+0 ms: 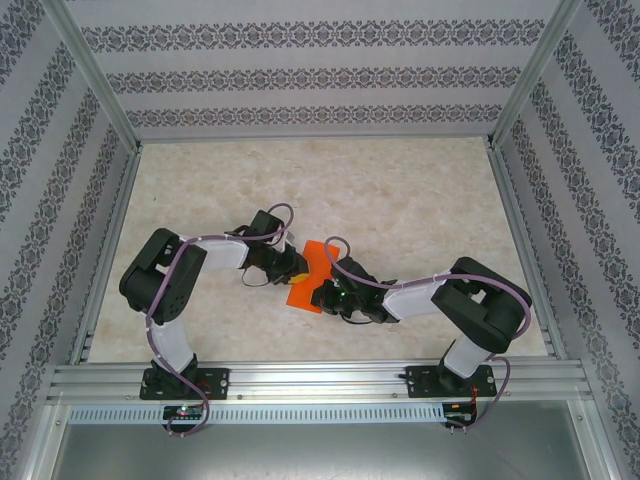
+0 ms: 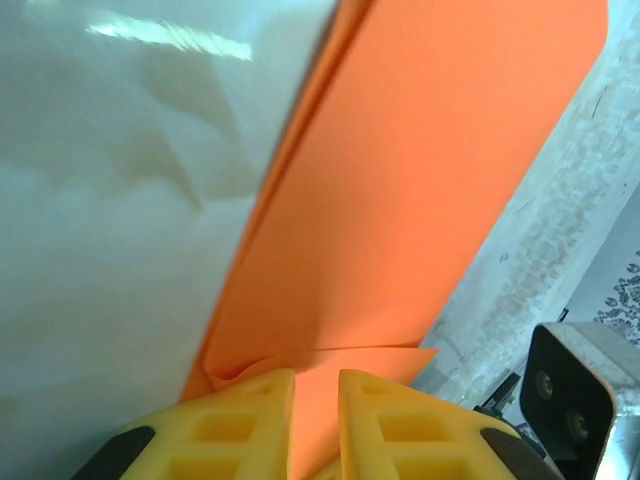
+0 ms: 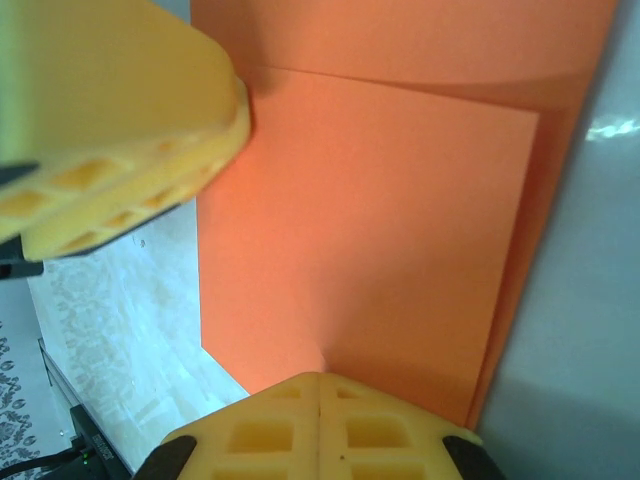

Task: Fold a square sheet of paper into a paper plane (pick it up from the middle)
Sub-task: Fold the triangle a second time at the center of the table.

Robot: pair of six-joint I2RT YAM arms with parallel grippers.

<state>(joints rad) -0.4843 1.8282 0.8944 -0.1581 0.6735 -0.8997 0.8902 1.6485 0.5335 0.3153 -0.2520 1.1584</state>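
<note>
Paper sheet [image 1: 305, 282] sits near the middle of the table [image 1: 420, 200], a bit toward the 6 o'clock edge, betw. the two grippers. It seems to be lying about flat. It's already doubled: the left wrist view shows stacked layers w/ a small flap by the fingertips, and the right wrist view shows one panel over a larger one. So the job looks mid-fold and early on, w/ no pointed dart shape yet.

Left gripper [image 1: 292, 266] is at the sheet's 10 o'clock. Its yellow fingers [image 2: 245, 425] stand a narrow slit apart w/ the paper's edge running into that slit, but it's not clamped on the sheet. Right gripper [image 1: 322, 297] is at the sheet's 5 o'clock. Its jaws are pressed together and the paper puckers right at the tips, so it's prob. pinching that edge.

Next move, as I judge it: move the left gripper away from the sheet while the right one stays on it. That needs only the left arm moving. The paper is thin, so an uneven pull could tear or skew it.
</note>
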